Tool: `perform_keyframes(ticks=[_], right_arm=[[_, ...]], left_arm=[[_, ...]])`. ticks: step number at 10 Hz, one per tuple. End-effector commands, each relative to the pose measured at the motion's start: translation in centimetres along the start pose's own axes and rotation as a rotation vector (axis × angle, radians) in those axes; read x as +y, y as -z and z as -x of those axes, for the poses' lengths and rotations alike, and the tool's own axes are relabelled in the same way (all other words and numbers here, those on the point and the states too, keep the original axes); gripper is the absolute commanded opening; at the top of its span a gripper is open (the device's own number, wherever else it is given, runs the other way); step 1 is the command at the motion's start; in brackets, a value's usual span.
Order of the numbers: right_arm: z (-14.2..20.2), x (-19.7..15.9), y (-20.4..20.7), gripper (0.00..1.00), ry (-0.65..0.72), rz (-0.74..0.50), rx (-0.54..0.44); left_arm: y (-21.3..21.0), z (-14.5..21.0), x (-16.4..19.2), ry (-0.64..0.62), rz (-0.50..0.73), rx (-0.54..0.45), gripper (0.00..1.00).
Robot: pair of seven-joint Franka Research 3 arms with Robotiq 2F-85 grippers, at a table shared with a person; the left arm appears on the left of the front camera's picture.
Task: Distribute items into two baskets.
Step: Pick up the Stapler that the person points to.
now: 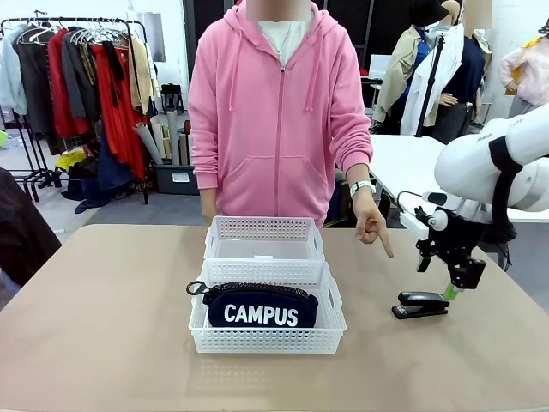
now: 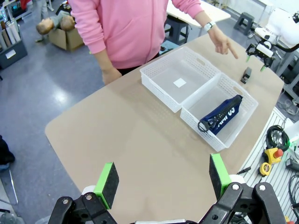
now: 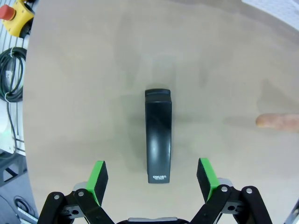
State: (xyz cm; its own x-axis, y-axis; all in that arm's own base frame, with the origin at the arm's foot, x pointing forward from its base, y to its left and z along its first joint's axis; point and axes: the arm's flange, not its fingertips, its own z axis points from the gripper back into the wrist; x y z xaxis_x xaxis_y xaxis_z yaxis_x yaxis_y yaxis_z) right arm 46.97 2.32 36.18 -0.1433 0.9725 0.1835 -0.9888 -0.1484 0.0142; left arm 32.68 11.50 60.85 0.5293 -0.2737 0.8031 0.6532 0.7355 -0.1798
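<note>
Two white lattice baskets stand end to end in the table's middle. The near basket (image 1: 266, 342) (image 2: 202, 129) holds the navy "CAMPUS" pouch (image 1: 262, 309) (image 2: 220, 113). Behind it, the far basket (image 1: 264, 228) (image 2: 159, 86) has nothing in it. A black stapler (image 1: 422, 304) (image 3: 158, 135) (image 2: 246, 74) lies on the table at the right. My right gripper (image 1: 455, 281) (image 3: 152, 177) hangs open just above it, green pads on either side, not touching. My left gripper (image 2: 163, 179) is open and high above the table's left end, holding nothing.
A person in a pink hoodie stands at the far edge, one hand (image 1: 371, 221) (image 2: 223, 43) pointing down toward the stapler; a fingertip (image 3: 278, 121) shows beside it. Cables and a yellow stop button (image 3: 16, 14) lie past the table's near edge.
</note>
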Motion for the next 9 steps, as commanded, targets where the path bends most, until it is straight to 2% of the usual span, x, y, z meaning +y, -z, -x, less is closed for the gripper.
perform_keyframes(ticks=[1,9], right_arm=[[-0.1,-0.3,1.3,1.0,-0.038,-0.017,-0.038],[-1.0,-0.7,4.7,1.0,-0.051,-0.099,-0.013]], left_arm=[[0.0,-0.1,0.0,0.006,0.001,-0.007,1.0],[0.0,-0.1,0.0,0.006,0.001,-0.007,1.0]])
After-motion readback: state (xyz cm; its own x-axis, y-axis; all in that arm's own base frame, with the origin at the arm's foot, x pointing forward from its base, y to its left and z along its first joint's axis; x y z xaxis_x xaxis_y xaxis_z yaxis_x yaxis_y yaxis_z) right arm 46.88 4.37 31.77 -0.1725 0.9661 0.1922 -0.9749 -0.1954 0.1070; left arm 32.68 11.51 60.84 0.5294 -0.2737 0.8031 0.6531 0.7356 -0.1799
